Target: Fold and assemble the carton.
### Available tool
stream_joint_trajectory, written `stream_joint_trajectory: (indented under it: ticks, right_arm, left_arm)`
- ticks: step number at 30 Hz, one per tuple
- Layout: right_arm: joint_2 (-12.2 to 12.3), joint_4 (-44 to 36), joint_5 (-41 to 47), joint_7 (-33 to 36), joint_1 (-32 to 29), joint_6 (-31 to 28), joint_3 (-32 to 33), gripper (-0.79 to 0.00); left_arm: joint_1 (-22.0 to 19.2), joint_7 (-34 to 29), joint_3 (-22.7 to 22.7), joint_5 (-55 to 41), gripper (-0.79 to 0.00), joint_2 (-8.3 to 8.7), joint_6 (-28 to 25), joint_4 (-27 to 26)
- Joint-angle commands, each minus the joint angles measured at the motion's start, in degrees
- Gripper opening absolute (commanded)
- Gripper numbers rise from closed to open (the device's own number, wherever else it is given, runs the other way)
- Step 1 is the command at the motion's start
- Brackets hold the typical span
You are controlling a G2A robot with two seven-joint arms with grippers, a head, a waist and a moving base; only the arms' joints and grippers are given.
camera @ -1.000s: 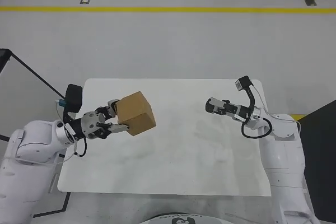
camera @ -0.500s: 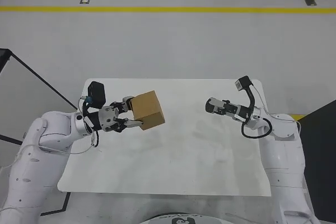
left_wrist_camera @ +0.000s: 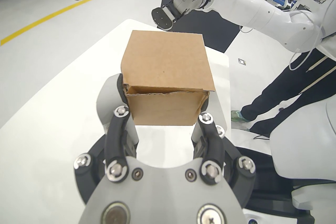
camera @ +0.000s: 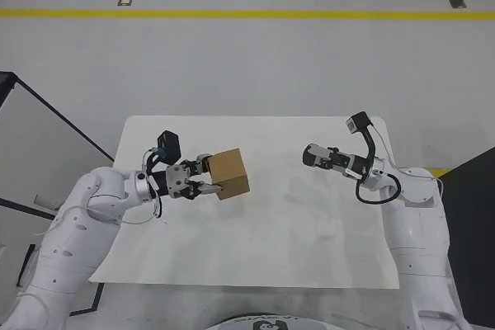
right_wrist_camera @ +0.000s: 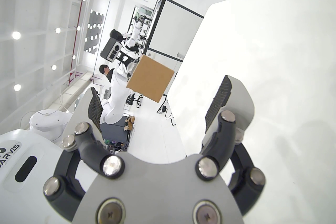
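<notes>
A brown cardboard carton (camera: 229, 173) is folded into a closed cube and sits over the left-centre of the white table (camera: 313, 247). My left gripper (camera: 205, 176) is shut on the carton (left_wrist_camera: 165, 72), one finger on each side of its near end (left_wrist_camera: 164, 97). A torn flap edge runs across the face nearest the wrist. My right gripper (camera: 308, 155) is over the right part of the table, well apart from the carton. Its fingers (right_wrist_camera: 221, 96) stand open with nothing between them (right_wrist_camera: 160, 101). The carton (right_wrist_camera: 151, 82) appears farther off in the right wrist view.
The table's far edge and rounded corners lie close behind both arms. A dark framed panel (camera: 33, 124) stands off the table's left side. The floor around carries a yellow line (camera: 247, 13). A person's legs (left_wrist_camera: 278, 88) show beyond the table's right side.
The left arm carried the carton rightward toward the table's middle and turned it more square to the table. The right arm kept still.
</notes>
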Motion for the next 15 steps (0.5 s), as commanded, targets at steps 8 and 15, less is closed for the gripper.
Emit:
stream_joint_trajectory:
  ticks: [8, 15]
  right_arm:
    - [0.0, 0.0, 0.0, 0.0, 0.0, 0.0, 0.0, 0.0]
    - [0.0, 0.0, 0.0, 0.0, 0.0, 0.0, 0.0, 0.0]
  left_arm:
    - [-2.2, 5.1, 2.7, 4.5, -0.785, -0.39, 0.0, 3.1]
    - [-3.0, 6.7, 4.9, 8.5, -0.785, -0.66, 0.0, 3.3]
